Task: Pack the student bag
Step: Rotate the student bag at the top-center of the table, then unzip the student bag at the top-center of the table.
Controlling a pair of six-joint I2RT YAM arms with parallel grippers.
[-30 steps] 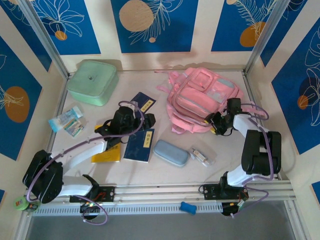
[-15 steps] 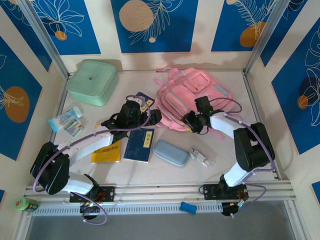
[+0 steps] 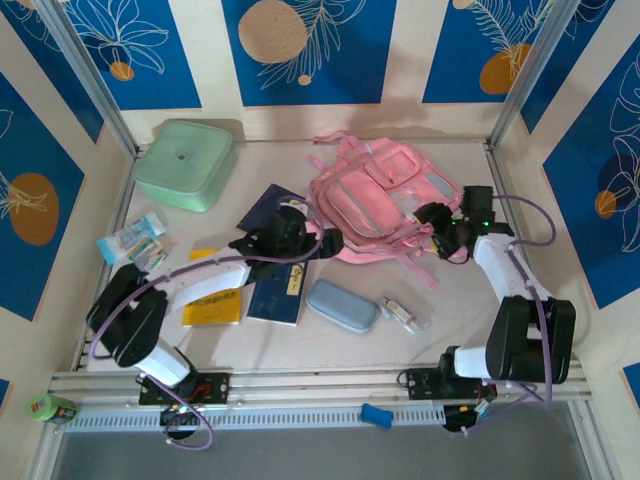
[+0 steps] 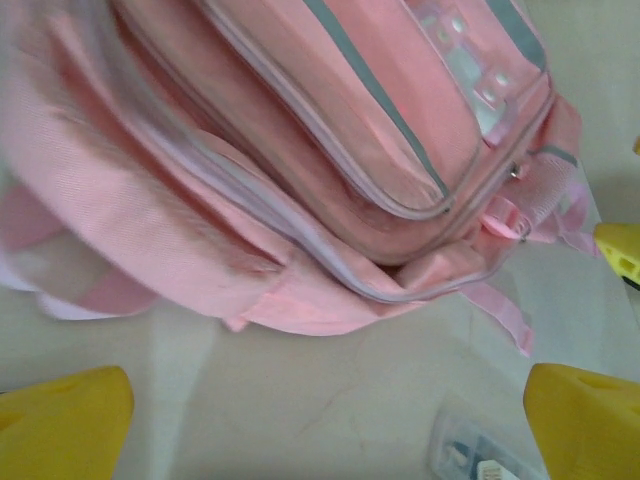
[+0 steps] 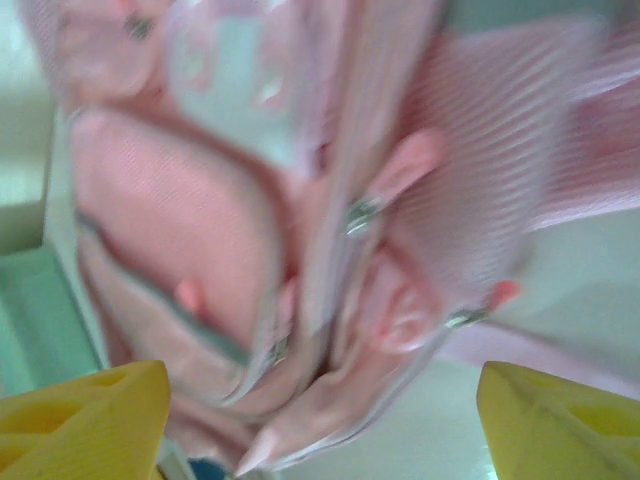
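Toward the far right corner of the tabletop (image 3: 265, 160): one student bag (image 3: 385, 205), lying flat with its front pockets up and its straps trailing toward the near edge.

Item, appearance: soft pink fabric with grey reflective strips. The zip lines running round the pockets look closed as far as I can make out. The body is slumped and creased, with no stiffness to it.

Item, left pincer (image 3: 325, 243): spread wide and holding nothing. Its yellow fingers (image 4: 60, 420) sit apart over bare tabletop just short of the bag's near side.

Item, right pincer (image 3: 428, 222): also spread and empty, close against the bag's right side near a zip pull. Its own view is blurred.

Awaiting packing, nearer the near edge: grey-blue case (image 3: 342, 305), navy booklets (image 3: 278, 290) and yellow book (image 3: 212, 305). A mint-green box (image 3: 185, 163) stands at the far left corner.

Hazards, by my reckoning:
- A pinch on loose cloth or a strap instead of a zip pull would drag the whole bag across the tabletop and open nothing.
- A pull from one side alone would slide or fold the limp bag.
- The trailing straps could snag a finger.
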